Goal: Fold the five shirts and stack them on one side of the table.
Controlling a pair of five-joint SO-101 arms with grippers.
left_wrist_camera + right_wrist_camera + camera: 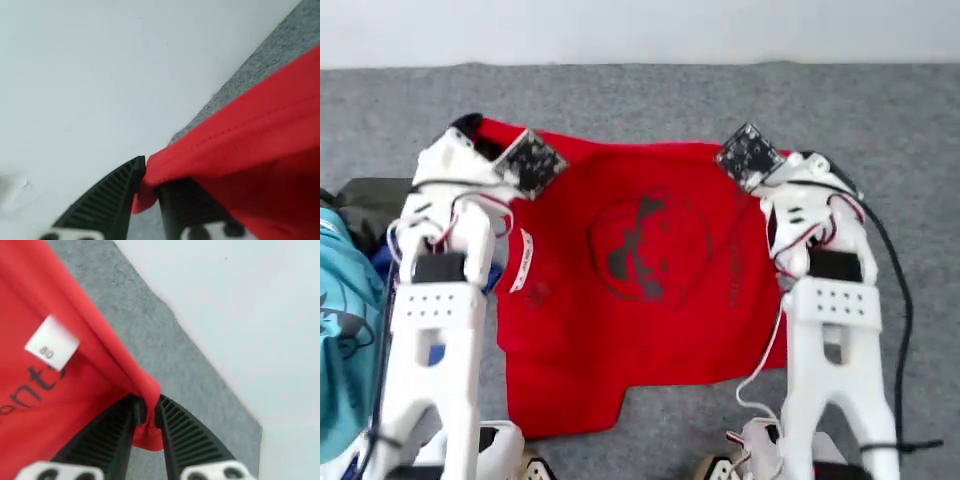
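Red shirt (640, 290) pinched at both far corners, limp as you'd expect

It is held up by those corners mid-table, print up, over the grey table (880, 110). Thin soft cloth, light and floppy I'd say, so it'll sag and bunch unless both corners travel together; the stitched hem looks like the safest bite. The left claw (150, 175) is clamped on the far left corner and the right claw (146, 412) on the far right one. A teal shirt (340, 330) sits heaped at the left edge.
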